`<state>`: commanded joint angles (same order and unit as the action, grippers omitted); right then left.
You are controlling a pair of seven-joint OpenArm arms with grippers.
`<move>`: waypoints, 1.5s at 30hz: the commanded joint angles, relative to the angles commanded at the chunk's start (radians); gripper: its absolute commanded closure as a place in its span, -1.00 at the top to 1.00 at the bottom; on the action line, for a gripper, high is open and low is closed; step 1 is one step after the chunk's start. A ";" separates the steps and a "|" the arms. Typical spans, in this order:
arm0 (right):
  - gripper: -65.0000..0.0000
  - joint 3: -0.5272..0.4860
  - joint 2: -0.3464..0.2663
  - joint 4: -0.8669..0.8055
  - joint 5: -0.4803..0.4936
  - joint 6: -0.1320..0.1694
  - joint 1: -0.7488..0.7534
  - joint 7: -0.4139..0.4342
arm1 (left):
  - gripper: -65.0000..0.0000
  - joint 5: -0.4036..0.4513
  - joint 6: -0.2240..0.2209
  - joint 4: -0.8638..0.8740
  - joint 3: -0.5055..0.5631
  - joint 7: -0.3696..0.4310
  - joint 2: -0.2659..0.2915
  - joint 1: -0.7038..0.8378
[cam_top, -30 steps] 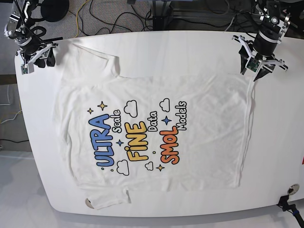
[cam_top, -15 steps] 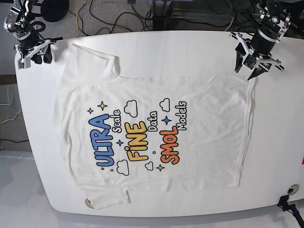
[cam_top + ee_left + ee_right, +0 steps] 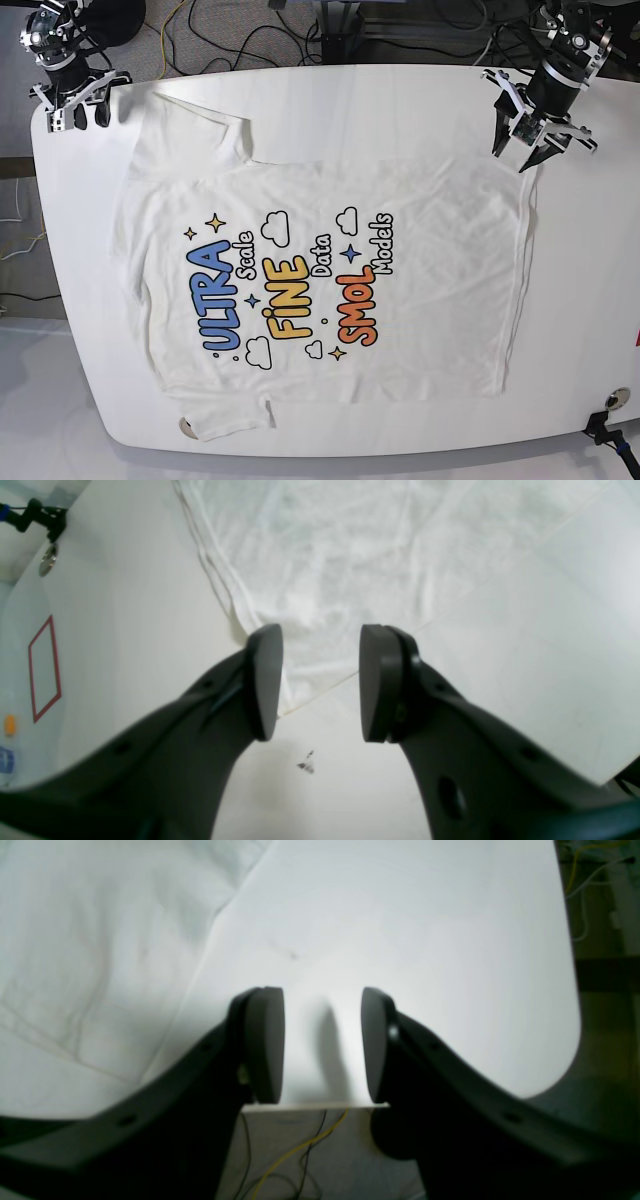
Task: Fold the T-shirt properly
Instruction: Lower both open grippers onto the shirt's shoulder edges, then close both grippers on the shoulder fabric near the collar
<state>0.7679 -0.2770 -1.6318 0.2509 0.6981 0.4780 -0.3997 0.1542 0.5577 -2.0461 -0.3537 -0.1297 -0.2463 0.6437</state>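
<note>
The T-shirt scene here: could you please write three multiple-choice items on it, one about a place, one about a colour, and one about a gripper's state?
1. Where does the left gripper hang?
A. over the printed words
B. over a hem corner of the T-shirt
C. beyond the table

2. What colour is the word "ULTRA"?
A. blue
B. green
C. red

3. How does the right gripper stand?
A. shut on cloth
B. shut, empty
C. open, empty

Answers: 1 B, the left wrist view shows the hem corner between its jaws. 2 A, the letters are blue. 3 C, bare table shows between its pads.
</note>
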 joint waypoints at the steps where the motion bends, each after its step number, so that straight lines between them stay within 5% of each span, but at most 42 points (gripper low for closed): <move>1: -0.25 0.028 0.003 0.002 0.002 0.000 -0.017 -0.029 | -0.28 0.000 0.000 0.000 0.000 0.000 0.000 0.000; 10: -0.25 0.163 0.084 -0.003 0.002 0.000 -0.158 -0.267 | -0.28 0.000 0.000 0.000 0.000 -0.002 0.000 -0.003; 19: -0.25 0.167 0.120 -0.023 0.077 0.000 -0.186 -0.445 | -0.28 0.002 0.000 0.002 0.000 -0.002 0.000 -0.003; 31: -0.25 -0.023 0.144 -0.023 0.087 0.000 -0.210 -0.454 | -0.28 0.002 0.000 0.005 0.000 -0.002 0.000 -0.005; 45: -0.25 -0.064 0.143 -0.037 0.221 0.000 -0.153 -0.502 | -0.28 0.003 0.000 0.005 0.003 -0.002 0.000 -0.008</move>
<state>0.7035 -0.1343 -1.6686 0.4718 0.6981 0.3245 -0.9014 0.1573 0.5577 -2.0415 -0.3506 -0.1312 -0.2463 0.6360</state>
